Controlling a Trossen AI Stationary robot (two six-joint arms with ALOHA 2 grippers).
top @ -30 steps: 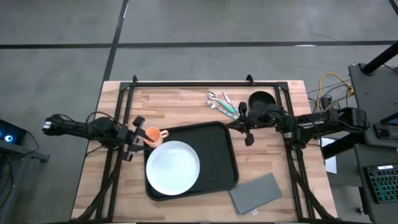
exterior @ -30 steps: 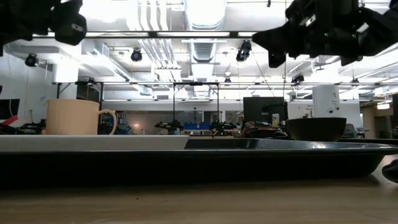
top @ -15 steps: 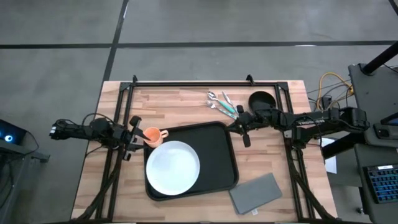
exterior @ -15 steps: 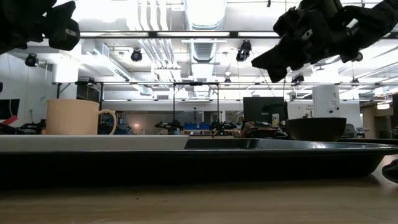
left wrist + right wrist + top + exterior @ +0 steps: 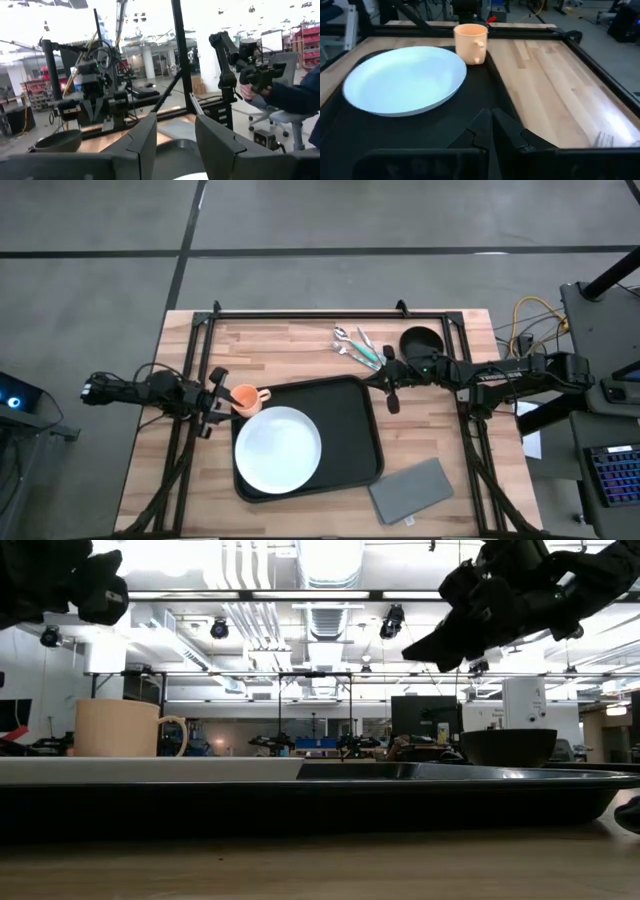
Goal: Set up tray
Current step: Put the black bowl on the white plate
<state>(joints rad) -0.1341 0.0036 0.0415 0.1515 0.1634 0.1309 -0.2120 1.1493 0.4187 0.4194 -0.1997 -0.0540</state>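
Since a moment ago your left arm has pulled back a little from the orange mug (image 5: 243,396), and your right gripper (image 5: 390,388) has sunk a little near the tray's upper-right corner.

Working left to right: your left gripper (image 5: 212,402) sits level beside the mug, fingers (image 5: 145,140) apart and holding nothing. That reads as a release, the mug now standing on the tray's upper-left corner, close beside the white plate (image 5: 278,449). The tray (image 5: 355,435) lies mid-table, slightly askew, with the plate on its left half and the right half bare. Your right gripper hovers above the table, fingers together and empty, arm stretched low from the right. The cutlery (image 5: 357,346) and black bowl (image 5: 421,340) wait beyond it, the grey napkin (image 5: 411,488) right of the tray's lower-right corner, probably your next picks.
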